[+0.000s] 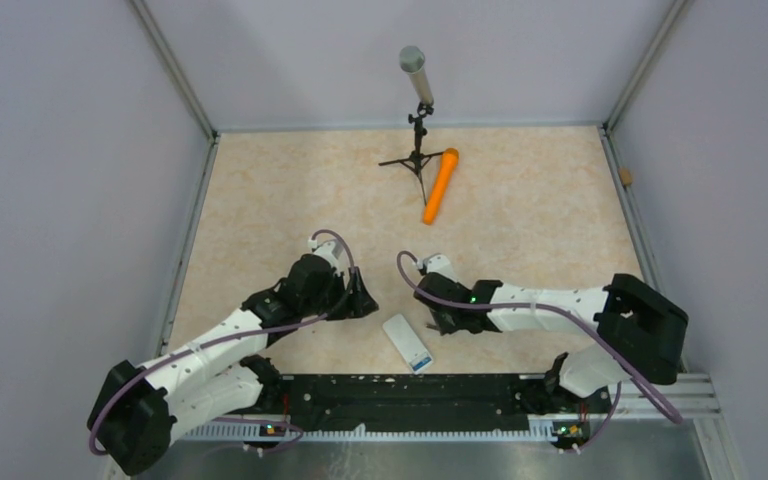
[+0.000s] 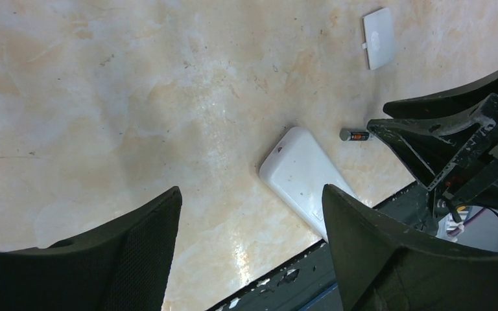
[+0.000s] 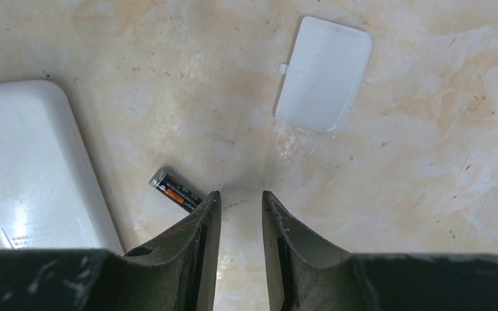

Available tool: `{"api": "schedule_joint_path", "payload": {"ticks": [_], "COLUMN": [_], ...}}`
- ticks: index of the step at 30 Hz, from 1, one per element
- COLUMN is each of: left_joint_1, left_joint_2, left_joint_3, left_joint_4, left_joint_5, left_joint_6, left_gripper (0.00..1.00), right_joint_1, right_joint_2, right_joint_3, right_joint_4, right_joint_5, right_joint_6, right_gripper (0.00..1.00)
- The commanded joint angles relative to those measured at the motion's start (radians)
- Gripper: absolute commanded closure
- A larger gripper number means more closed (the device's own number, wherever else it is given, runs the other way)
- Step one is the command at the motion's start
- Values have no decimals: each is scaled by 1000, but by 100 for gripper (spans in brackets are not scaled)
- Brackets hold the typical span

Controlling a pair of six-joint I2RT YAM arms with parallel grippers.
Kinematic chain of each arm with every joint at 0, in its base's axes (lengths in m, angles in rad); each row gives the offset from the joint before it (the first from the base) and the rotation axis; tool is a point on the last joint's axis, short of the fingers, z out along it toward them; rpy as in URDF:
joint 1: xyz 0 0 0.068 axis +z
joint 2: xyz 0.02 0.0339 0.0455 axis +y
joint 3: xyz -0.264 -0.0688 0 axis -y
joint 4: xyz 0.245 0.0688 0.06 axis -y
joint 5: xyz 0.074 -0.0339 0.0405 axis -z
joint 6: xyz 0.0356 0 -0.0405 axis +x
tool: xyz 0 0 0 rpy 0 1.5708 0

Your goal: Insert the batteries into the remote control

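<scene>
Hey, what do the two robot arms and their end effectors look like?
The left arm and right arm have white link shells between bulky black joint housings, each trailed by a looping purple cable. A small green light glows on the right arm. The left end effector and right end effector have black wedge-shaped fingers; the right's look scuffed.
</scene>
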Motion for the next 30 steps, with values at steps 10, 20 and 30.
{"api": "schedule_joint_path", "payload": {"ticks": [10,20,30], "left_joint_1": [5,4,-7], "left_joint_2": [53,95,158], "left_joint_3": [5,4,-79], "left_joint_4": [46,50,171], "left_joint_5": [114,203,335], "left_joint_6": [15,11,-73], "left_gripper": [21,21,22], "right_joint_1": [12,-16,-48], "right_joint_2": [-124,-54,-16], "right_joint_3": [40,32,2], "right_joint_4": [-3,54,116], "right_joint_5": [-172,-230,-271], "right_joint_6": [-179,-264,-278], "right_gripper": [68,63,62]}}
